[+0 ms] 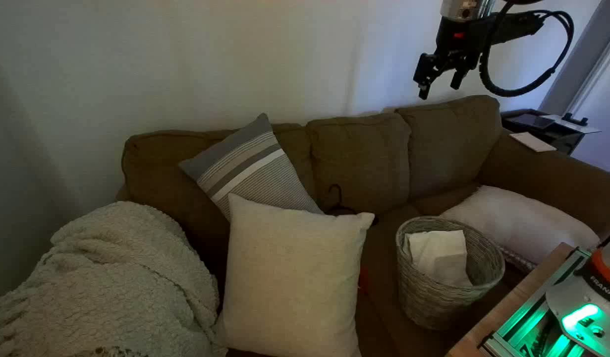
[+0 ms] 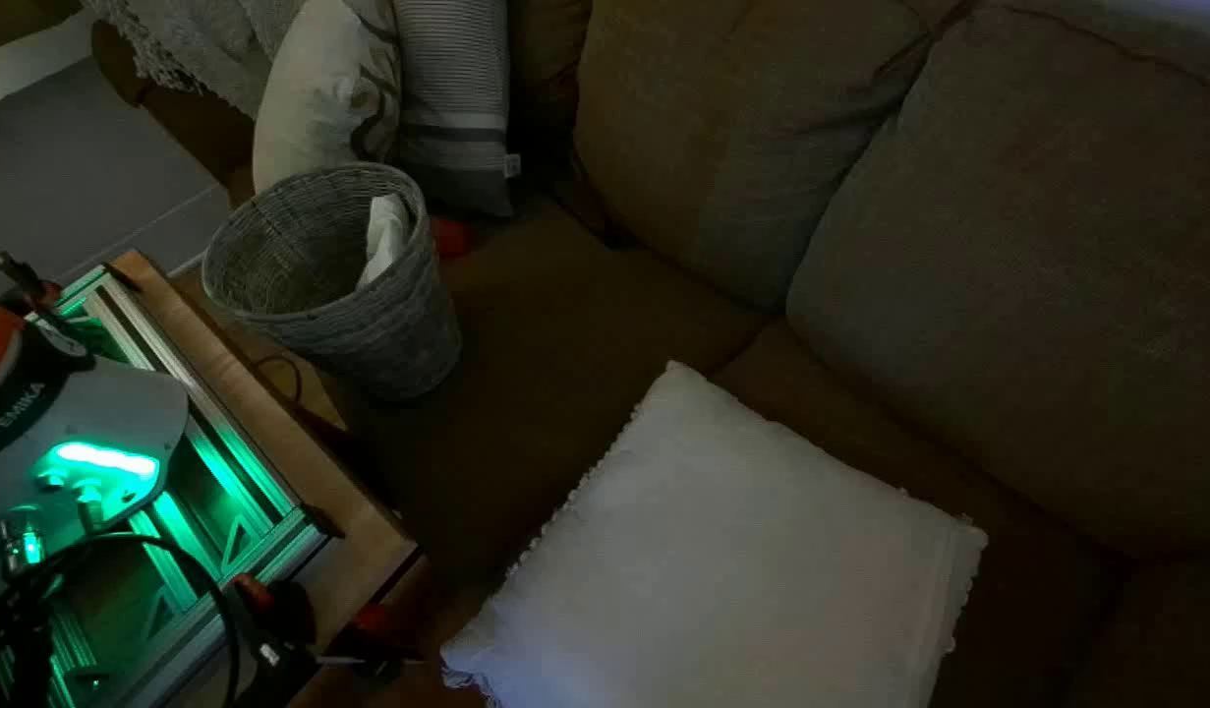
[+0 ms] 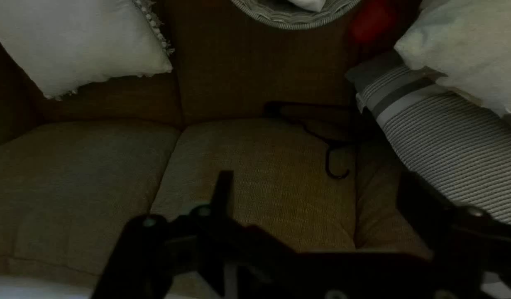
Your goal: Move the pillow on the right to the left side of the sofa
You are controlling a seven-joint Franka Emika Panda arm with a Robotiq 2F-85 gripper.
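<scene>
The large square off-white fabric pillow with a fringed edge (image 2: 732, 551) is lying on the wide brown fabric sofa (image 2: 565, 315), to the right of the round grey woven basket (image 2: 408, 324) in both exterior views and apart from it. The black two-fingered end effector (image 1: 441, 86) is hanging in the air, well above the basket in an exterior view; its fingers (image 3: 224, 193) are standing spread apart, as the wrist view is showing.

A white folded item (image 1: 438, 253), cloth or paper, is sitting inside the basket. On the side of the basket away from the fringed pillow, a plain cream square pillow (image 1: 290, 282) is standing upright in front of a tilted grey pillow with white stripes (image 1: 265, 173). Farther from the basket, beyond these two, a fleecy cream blanket (image 1: 116, 277) is lying heaped. A red object (image 2: 452, 238), its shape unclear, is lying just beside the basket. Behind the basket, a thin black hanger (image 3: 336, 144) is resting with its hook against the sofa's back. Near the basket, a white robot base with a green light (image 2: 123, 423) is standing on a brown wooden surface (image 2: 260, 393).
</scene>
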